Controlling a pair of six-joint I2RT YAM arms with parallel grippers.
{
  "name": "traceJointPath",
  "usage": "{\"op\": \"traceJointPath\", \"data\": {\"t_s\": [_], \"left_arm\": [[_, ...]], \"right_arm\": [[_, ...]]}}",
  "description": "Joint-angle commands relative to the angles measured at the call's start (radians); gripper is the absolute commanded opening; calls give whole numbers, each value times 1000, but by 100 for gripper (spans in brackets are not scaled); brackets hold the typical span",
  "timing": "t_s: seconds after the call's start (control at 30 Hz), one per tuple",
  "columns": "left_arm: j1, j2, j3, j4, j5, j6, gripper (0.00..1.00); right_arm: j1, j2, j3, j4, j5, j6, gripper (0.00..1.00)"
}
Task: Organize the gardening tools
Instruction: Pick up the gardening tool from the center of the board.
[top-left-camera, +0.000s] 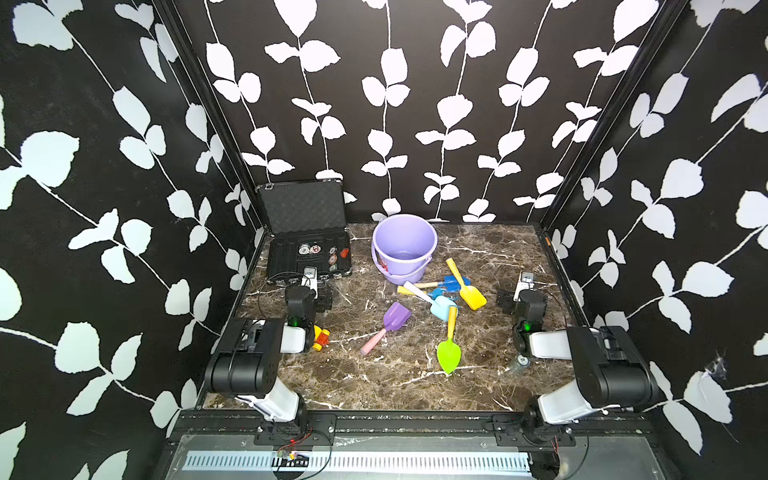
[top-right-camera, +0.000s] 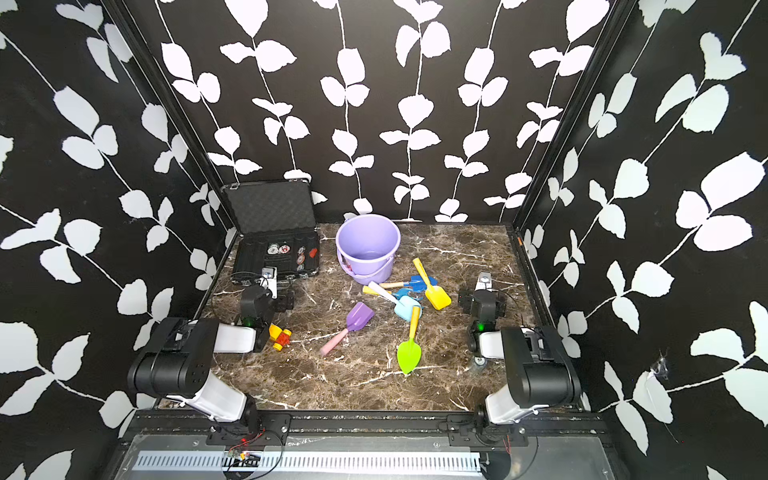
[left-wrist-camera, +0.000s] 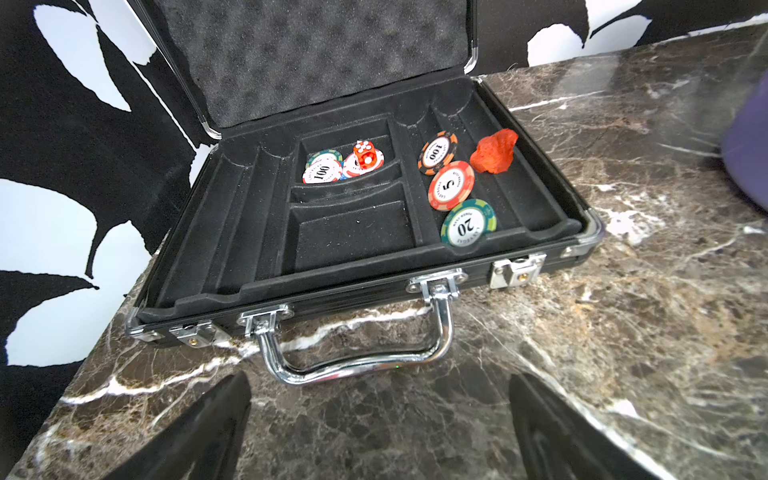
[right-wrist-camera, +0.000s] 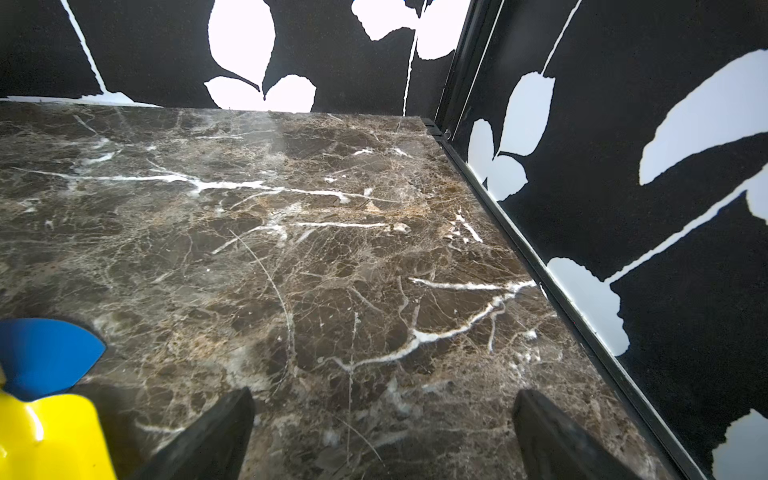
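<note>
Marble table (top-left-camera: 490, 253) open along right edge, gardening tools (top-left-camera: 441, 308) mid-table, left gripper (left-wrist-camera: 379, 380) and right gripper (right-wrist-camera: 382, 392) splayed

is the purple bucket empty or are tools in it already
Empty: in both top views the upright bucket shows only its bare bottom, and the tools lie outside on the table.

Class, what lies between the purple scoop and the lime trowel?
Bare marble tabletop separates the purple pink-handled plastic scoop from the lime yellow-handled trowel, in both top views.
</note>
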Motion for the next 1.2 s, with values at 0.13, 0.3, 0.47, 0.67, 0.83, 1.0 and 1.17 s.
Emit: {"op": "traceJointPath", "data": {"t_s": [0.13, 0.3, 0.47, 0.67, 0.83, 1.0, 1.17], "left_arm": [[3, -12, 7, 27, 2, -9, 99], [3, -13, 7, 28, 2, -10, 99], [2, -12, 9, 27, 2, -10, 99], [2, -12, 8, 27, 2, -10, 99], [2, -13, 9, 26, 2, -10, 99], [2, -14, 8, 26, 2, -10, 99], [2, -29, 23, -6, 27, 0, 99]], "right_arm": [[3, -2, 14, 11, 5, -3, 99], [4, -2, 14, 10, 5, -3, 99], [3, -1, 14, 11, 4, -3, 99], [3, -2, 14, 10, 4, -3, 99], [3, -2, 14, 10, 3, -3, 99], [3, -2, 14, 10, 4, -3, 99], [3, -2, 15, 11, 4, -3, 99]]}}
